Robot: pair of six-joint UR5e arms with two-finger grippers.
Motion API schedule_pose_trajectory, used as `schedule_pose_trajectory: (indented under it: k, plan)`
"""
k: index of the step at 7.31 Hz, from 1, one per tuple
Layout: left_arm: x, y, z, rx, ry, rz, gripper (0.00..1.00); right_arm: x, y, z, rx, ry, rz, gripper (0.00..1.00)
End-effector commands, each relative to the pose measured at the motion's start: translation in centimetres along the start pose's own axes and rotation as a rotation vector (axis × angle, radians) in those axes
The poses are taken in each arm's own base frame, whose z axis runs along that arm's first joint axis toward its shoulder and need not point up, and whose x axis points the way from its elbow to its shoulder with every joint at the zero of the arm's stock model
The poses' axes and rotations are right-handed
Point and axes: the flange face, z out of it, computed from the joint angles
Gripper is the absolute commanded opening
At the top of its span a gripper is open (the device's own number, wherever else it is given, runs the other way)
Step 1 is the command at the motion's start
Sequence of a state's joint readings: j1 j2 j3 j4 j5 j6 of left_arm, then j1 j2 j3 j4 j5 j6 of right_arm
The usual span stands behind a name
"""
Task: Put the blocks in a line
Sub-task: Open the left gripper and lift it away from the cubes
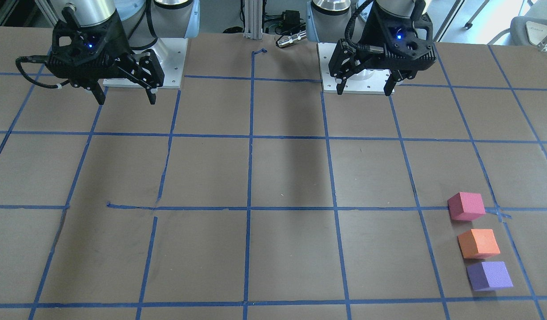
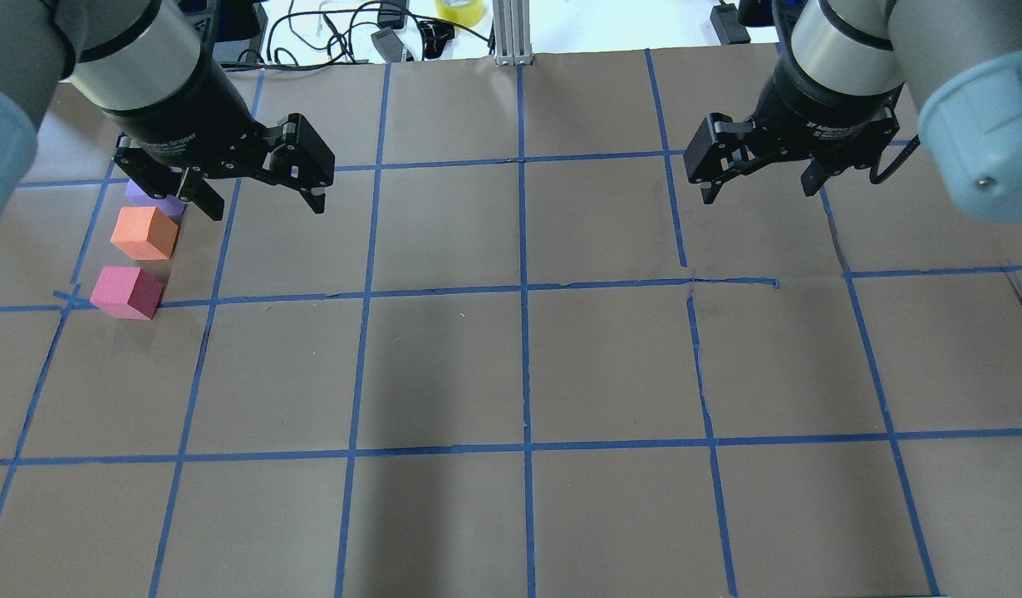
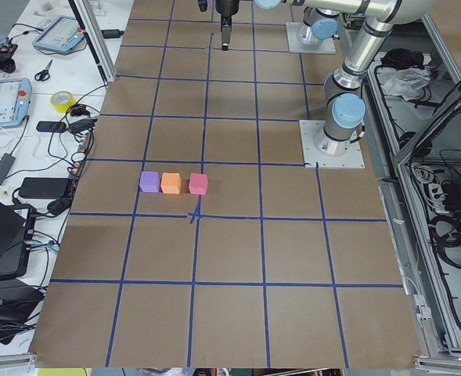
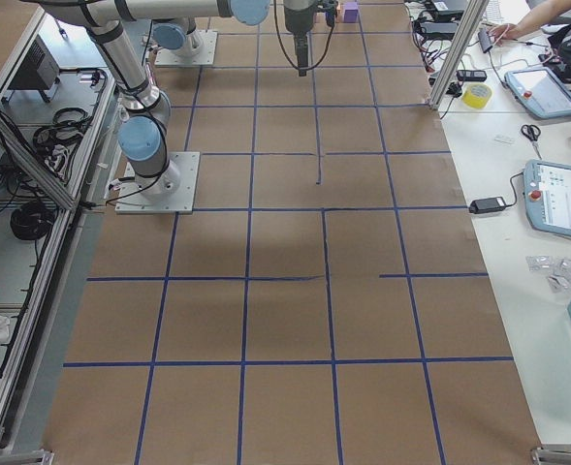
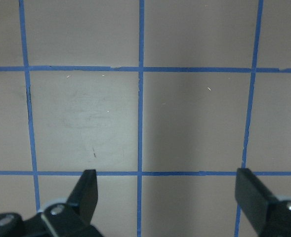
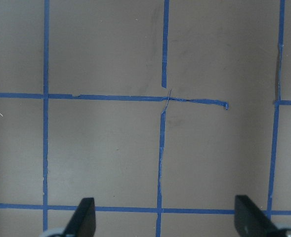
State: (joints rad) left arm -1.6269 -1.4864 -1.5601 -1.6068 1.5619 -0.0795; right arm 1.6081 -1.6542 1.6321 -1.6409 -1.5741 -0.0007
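Pinkish-red block (image 1: 466, 206), orange block (image 1: 479, 243) and purple block (image 1: 490, 275) lay in a row, just beside one another, on the table (image 1: 291, 178) at the robot's left. Left gripper (image 1: 364, 86) and right gripper (image 1: 126, 98) hung empty, jaws apart.

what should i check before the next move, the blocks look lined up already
1. Left gripper open and empty: ok.
2. Right gripper open and empty: ok.
3. Pink block, orange block and purple block in one row: ok.
4. Both grippers well away from the row, in the front-facing view: ok.
5. Even gaps between the blocks: no.
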Motion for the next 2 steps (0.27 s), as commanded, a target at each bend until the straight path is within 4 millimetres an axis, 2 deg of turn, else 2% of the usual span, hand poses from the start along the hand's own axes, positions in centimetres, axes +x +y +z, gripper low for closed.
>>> schedule_pose_trajectory:
  k: [1,2]
  plan:
    - [-0.01,0.47,-0.55,0.008,-0.001,-0.001,1.00,0.02,-0.01,0.04,-0.002,0.000,0.000,1.00]
    - [-0.04,0.60,0.08,-0.007,-0.003,-0.001,1.00,0.02,0.05,-0.02,-0.002,0.000,0.000,1.00]
